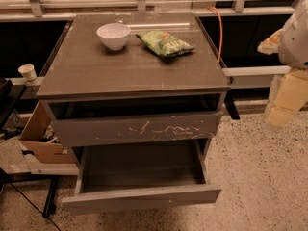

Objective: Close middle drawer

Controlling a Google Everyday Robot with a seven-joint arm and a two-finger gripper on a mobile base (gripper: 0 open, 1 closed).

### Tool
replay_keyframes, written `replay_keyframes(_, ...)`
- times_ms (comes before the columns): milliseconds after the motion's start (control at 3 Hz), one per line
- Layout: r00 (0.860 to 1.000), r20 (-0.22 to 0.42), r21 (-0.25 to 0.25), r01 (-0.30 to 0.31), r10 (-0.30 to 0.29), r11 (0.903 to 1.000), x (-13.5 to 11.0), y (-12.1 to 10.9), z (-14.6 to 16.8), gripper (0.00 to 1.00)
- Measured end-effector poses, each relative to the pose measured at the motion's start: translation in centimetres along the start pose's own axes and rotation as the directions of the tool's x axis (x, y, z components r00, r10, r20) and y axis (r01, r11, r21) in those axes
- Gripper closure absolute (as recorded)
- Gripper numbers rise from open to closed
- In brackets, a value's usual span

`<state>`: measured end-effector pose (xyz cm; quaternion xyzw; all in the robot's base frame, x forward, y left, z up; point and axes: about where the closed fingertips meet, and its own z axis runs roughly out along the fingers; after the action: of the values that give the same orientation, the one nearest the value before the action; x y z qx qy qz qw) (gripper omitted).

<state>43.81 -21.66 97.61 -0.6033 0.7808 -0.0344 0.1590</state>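
Middle drawer point(144, 198) was the job, and it had not yet been touched. The gripper point(284, 105) hung at the right edge of the view, off the cabinet's right side and above the speckled floor point(260, 177), well apart from any drawer. It showed only as a pale yellowish shape under the white arm, and I could not tell whether it was spread or pressed together. It held nothing that could be made out.

Nearest to it was the cabinet's right corner, under the grey-brown top point(134, 71). Below the top sat the scratched drawer front point(134, 129), standing out a little with a dark gap above it. Beneath that, the middle drawer was pulled far out toward the camera. Its bare box interior lay open and empty, and its plain flat front was the lowest and nearest part of the cabinet.

On the top stood a white bowl point(113, 35), with a green snack bag point(164, 43) just beside it. An orange cable point(220, 32) ran down behind the right rear corner. A cardboard box point(41, 138) sat on the floor to the left.

By my judgement the step in hand was the approach. The next move called for bringing the gripper down and round in front of the plain front. It would then push squarely near the middle, straight back along the runners, so the drawer did not skew. It had to stay below the scratched front to avoid pushing that one instead.
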Motion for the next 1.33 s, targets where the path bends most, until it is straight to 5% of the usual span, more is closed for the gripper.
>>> replay_keyframes(667, 0.999, 0.038, -0.017, -0.016, 0.016, 0.9997, 0.1, 2.0, 2.5, 0.57)
replay_keyframes(1000, 0.995, 0.092, -0.088, -0.028, 0.036, 0.9957, 0.5, 5.0, 7.6, 0.88)
replay_keyframes(1333, 0.992, 0.116, -0.156, -0.038, 0.056, 0.987, 1.1, 7.5, 11.3, 1.0)
